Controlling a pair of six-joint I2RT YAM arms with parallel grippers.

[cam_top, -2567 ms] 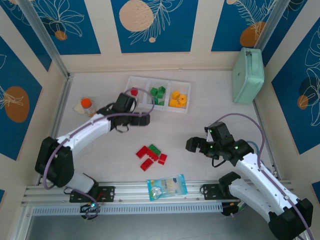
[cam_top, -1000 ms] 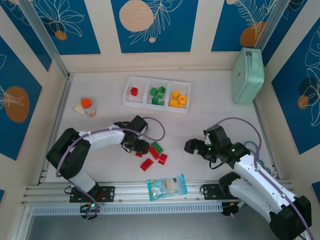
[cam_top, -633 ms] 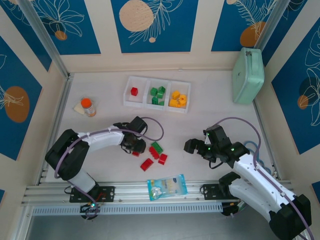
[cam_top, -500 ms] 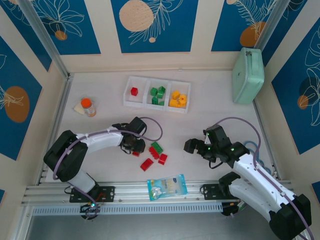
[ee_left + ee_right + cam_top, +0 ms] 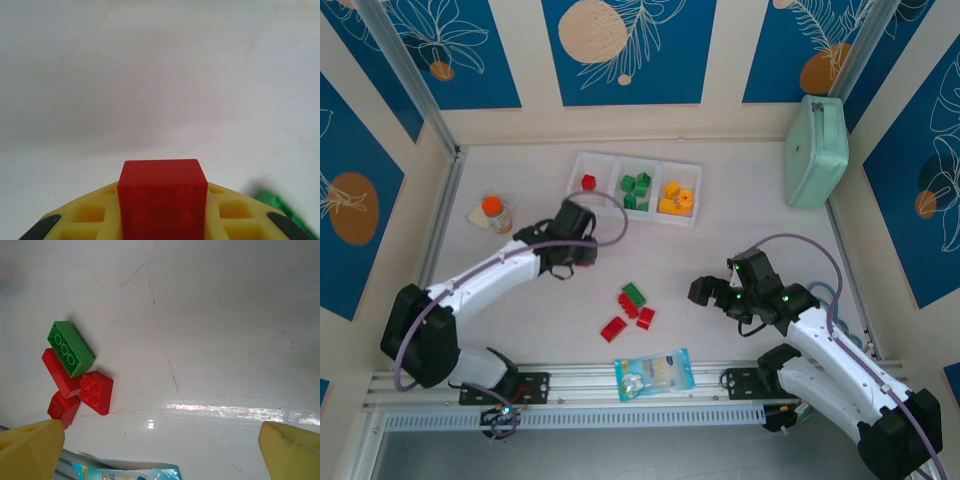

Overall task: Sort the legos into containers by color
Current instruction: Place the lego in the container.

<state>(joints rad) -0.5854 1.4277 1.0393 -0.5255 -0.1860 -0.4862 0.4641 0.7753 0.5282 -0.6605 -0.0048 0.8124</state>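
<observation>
A red lego point(image 5: 162, 197) sat clamped between the yellow pads point(image 5: 90, 217) of the left gripper point(image 5: 582, 250), its lower part cut off by the wrist view's bottom edge. A green sliver point(image 5: 280, 212) at lower right was too blurred to identify. From above, that gripper hung left of centre, just below the white tray point(image 5: 582, 158), and its body hid the brick. The tray's compartments held red, green and yellow bricks, left to right. One green brick point(image 5: 70, 348) and three red bricks point(image 5: 60, 372) lay loose and close together. The right gripper point(image 5: 160, 450) stood wide apart, its fingers point(image 5: 30, 450) cropped at the lower corners. A clear bag point(image 5: 125, 474) was cut off below.
</observation>
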